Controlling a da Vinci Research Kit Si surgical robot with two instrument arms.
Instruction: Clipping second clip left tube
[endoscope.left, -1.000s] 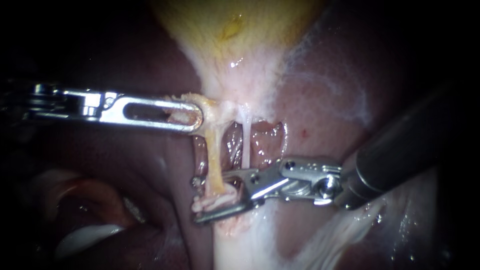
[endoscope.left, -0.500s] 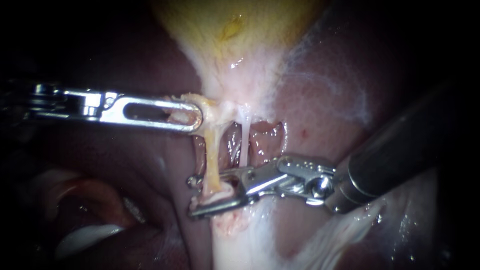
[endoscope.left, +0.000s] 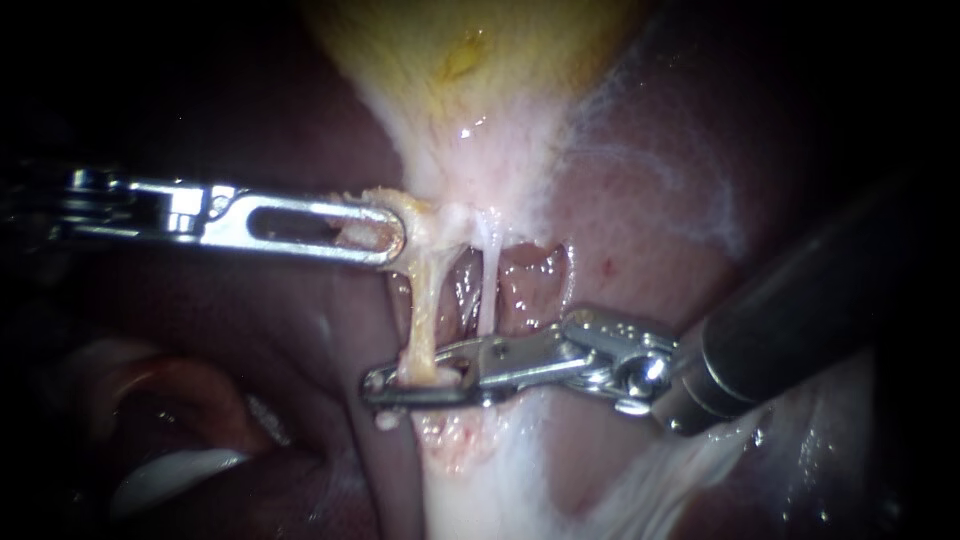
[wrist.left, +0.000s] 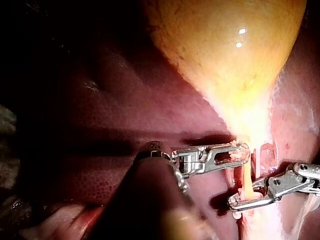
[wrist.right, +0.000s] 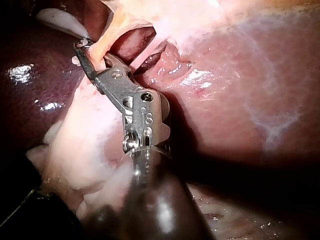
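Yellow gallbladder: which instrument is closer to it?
Left. The left instrument grips tissue at the gallbladder's bottom; the right instrument sits farther off, clamped on the left tube.

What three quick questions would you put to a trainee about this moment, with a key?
1. True or false: the right instrument's jaws stand open, clear of every tube.
2. What do the right instrument's jaws close on near their tips? A) the left tube B) the liver C) a loose clip
3. Fill in: the left instrument's jaws are shut on tissue just below the ______.
Key: 1 false: they are shut on the left tube. 2 A. 3 gallbladder.
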